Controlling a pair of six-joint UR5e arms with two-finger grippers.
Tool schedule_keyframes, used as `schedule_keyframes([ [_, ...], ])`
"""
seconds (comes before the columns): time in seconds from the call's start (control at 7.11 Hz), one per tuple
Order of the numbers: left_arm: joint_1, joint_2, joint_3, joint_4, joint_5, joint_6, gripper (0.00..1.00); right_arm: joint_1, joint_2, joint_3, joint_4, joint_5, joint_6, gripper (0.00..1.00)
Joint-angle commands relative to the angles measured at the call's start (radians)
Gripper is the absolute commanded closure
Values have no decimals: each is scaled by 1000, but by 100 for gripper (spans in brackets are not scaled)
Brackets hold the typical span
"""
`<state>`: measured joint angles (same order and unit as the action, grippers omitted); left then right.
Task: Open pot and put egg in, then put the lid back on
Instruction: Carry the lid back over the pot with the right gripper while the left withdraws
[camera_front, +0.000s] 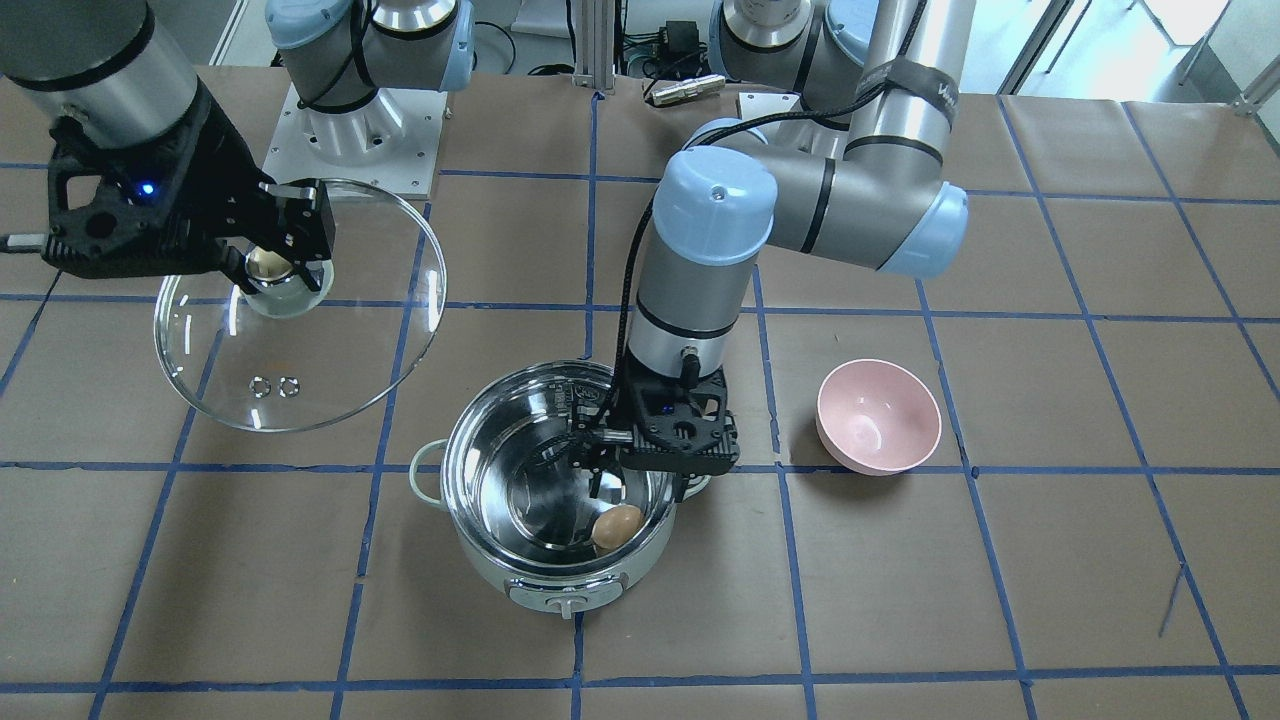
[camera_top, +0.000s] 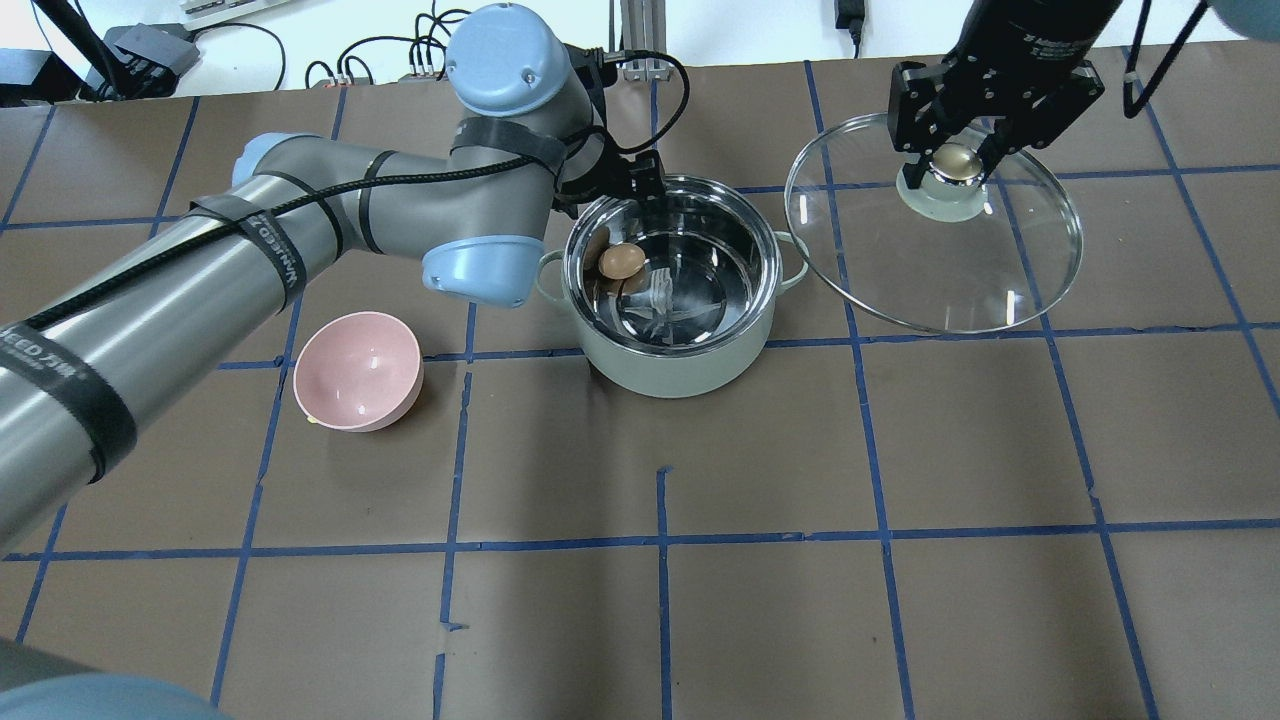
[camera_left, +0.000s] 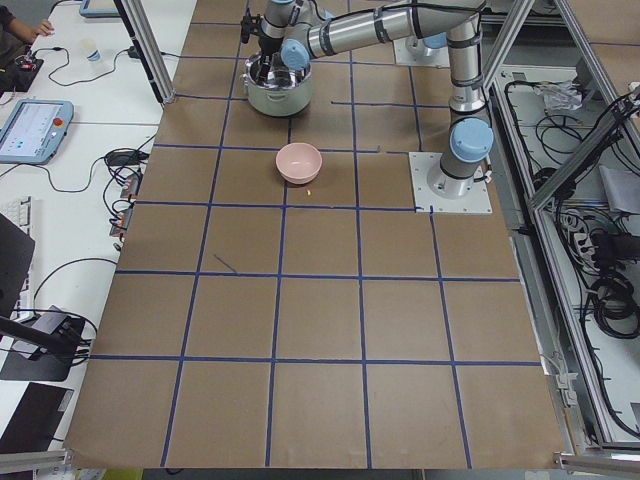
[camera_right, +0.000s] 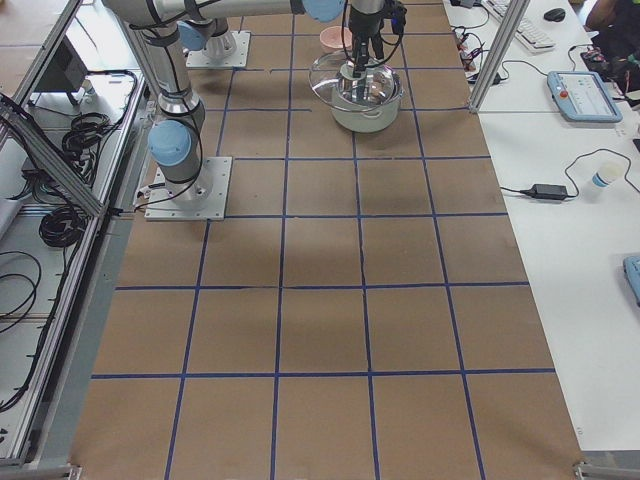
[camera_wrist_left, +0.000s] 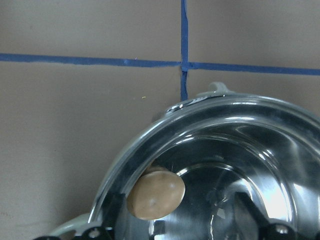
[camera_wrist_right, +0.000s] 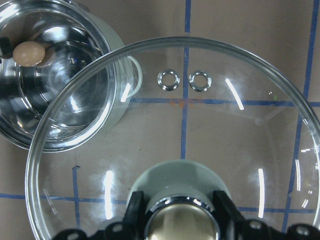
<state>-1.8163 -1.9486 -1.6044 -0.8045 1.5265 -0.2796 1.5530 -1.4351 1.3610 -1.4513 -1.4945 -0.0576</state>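
Observation:
The mint-green pot (camera_front: 560, 585) stands open, and in the overhead view (camera_top: 680, 370) its steel inside shows. The brown egg (camera_front: 617, 526) lies inside against the wall, as the overhead view (camera_top: 621, 261) and the left wrist view (camera_wrist_left: 156, 194) also show. My left gripper (camera_front: 600, 485) hangs open just over the pot's rim, above the egg and not holding it; its fingers (camera_wrist_left: 112, 210) stand wide apart. My right gripper (camera_top: 955, 160) is shut on the cream knob (camera_wrist_right: 182, 222) of the glass lid (camera_top: 940, 270) and holds it about level above the table beside the pot.
An empty pink bowl (camera_front: 878, 415) sits on the brown paper a short way from the pot, on my left arm's side (camera_top: 357, 370). The arm bases stand at the table's far edge in the front-facing view.

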Motion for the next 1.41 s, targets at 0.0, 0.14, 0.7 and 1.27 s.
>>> schedule_keyframes([
  [0.0, 159, 156, 4, -289, -3, 101, 13, 80, 86, -14, -104, -15, 77, 96],
  [0.14, 234, 245, 1, -473, -3, 171, 13, 146, 120, -16, -174, -21, 138, 97],
  [0.7, 338, 480, 11, -861, 41, 221, 11, 334, 275, -19, -401, -59, 338, 97],
  [1.27, 341, 459, 35, -838, 32, 290, 11, 344, 326, -16, -440, -72, 341, 97],
])
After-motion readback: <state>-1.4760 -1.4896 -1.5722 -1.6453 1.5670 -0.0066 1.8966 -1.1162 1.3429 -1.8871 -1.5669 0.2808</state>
